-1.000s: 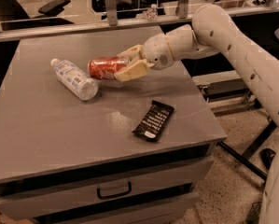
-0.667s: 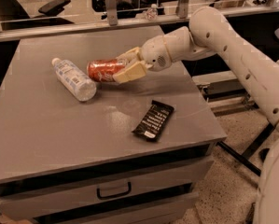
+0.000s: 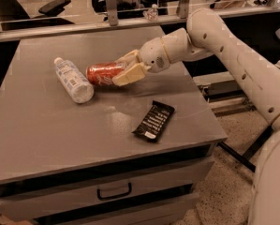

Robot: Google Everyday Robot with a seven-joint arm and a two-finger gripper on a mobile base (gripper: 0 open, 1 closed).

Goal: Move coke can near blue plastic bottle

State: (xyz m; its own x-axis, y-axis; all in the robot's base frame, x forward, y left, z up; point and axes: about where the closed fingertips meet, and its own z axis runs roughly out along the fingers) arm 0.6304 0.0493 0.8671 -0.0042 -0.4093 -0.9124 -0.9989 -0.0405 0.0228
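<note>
Lying on its side, the coke can (image 3: 103,73) is between the gripper's (image 3: 124,71) opening jaws, just beside the blue plastic bottle (image 3: 73,79) on the grey cabinet top (image 3: 46,135); a black snack wrapper (image 3: 154,121) rests nearby.

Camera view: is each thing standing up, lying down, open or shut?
coke can: lying on its side, being released at one end.
blue plastic bottle: lying on its side, cap on.
black packet: lying flat.
drawer: shut.
claw: opening around the coke can's right end.
</note>
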